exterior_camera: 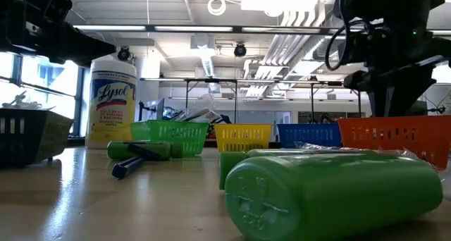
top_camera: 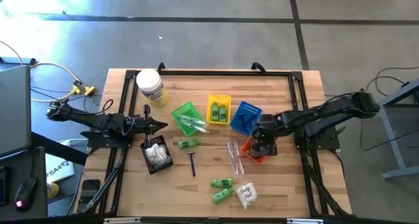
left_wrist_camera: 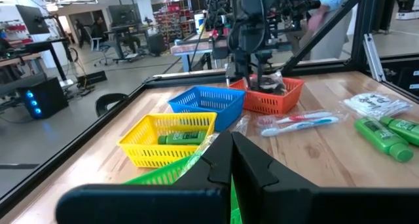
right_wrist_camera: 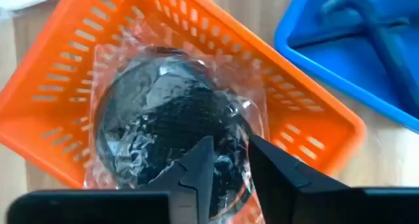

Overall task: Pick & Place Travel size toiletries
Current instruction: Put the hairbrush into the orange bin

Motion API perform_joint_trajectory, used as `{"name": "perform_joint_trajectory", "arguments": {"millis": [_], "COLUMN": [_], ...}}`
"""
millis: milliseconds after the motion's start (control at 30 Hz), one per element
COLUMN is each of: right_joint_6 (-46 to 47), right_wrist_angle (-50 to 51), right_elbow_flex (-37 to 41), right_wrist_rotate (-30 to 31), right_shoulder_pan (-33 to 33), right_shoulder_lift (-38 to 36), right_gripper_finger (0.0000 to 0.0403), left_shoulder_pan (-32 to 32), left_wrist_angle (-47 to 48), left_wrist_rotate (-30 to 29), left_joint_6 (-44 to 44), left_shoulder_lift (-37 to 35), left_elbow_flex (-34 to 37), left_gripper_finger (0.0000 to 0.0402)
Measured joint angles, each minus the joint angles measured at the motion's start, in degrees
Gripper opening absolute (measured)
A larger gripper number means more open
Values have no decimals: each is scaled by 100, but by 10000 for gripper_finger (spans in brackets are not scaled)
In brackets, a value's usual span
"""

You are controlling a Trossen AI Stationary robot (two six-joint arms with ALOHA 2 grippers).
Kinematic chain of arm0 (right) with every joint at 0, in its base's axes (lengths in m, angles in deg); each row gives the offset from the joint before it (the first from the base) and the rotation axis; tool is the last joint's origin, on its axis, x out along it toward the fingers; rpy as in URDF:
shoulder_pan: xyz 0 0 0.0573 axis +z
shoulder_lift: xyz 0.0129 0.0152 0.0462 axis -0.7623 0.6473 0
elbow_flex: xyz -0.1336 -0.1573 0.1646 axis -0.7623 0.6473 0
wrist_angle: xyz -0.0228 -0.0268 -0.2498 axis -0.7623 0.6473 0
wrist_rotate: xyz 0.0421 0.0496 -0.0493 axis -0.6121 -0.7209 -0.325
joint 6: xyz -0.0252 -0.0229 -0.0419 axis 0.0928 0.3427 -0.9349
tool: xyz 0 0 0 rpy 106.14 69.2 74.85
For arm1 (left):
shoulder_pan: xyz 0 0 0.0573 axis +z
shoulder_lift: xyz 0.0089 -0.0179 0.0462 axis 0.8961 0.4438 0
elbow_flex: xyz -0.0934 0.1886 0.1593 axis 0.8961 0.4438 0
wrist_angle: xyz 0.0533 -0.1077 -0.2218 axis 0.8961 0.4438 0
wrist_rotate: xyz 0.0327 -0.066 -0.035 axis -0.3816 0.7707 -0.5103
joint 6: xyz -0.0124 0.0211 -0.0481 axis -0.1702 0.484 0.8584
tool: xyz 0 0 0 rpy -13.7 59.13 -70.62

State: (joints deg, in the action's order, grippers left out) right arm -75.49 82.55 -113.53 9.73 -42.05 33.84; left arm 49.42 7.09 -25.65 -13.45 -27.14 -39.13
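Observation:
A black round pouch (right_wrist_camera: 163, 112) in clear wrap lies in the orange basket (top_camera: 254, 152). My right gripper (right_wrist_camera: 232, 162) points down into that basket, just over the pouch, with a narrow gap between its fingers. Whether they touch the wrap does not show. On the wood lie green bottles (top_camera: 221, 183), a white sachet (top_camera: 246, 195), clear-wrapped sticks (top_camera: 234, 155), another green bottle (top_camera: 188, 143) and a dark razor (top_camera: 192, 162). My left gripper (top_camera: 157, 124) waits shut and level at the table's left. My right gripper comes from above, pointing down at the black pouch's wrapped top (right_wrist_camera: 222, 139). I cannot tell whether its fingertips touch the wrap. The pouch lies flat on the basket's floor.
Four more baskets stand mid-table. The green basket (top_camera: 188, 118) holds wrapped sticks, the yellow one (top_camera: 219, 109) green bottles, the blue one (top_camera: 245, 116) two dark razors and the black one (top_camera: 156, 153) white sachets. A big white jar (top_camera: 150, 86) stands at the far left.

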Motion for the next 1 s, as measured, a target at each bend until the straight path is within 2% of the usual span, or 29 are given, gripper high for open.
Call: {"name": "perform_joint_trajectory", "arguments": {"millis": [267,500,767,1000], "right_joint_6": [-639,-504,-479,-375], "right_wrist_angle": [-756,-530,-413,-459], "right_elbow_flex": [0,2,0,0], "right_wrist_rotate": [-172,-292,-332,164], "right_shoulder_pan": [272,384,599,686], "right_shoulder_lift": [122,119,432,799], "right_gripper_finger": [39,7,3,3], "left_shoulder_pan": [-2,0,0,-2], "left_wrist_angle": [-2,-1,-4,-15], "left_wrist_rotate": [0,0,0,35], "left_joint_6": [2,15,17,38], "left_shoulder_lift": [0,0,0,0], "left_elbow_flex": [0,0,0,0], "left_gripper_finger": [0,0,0,0]}}
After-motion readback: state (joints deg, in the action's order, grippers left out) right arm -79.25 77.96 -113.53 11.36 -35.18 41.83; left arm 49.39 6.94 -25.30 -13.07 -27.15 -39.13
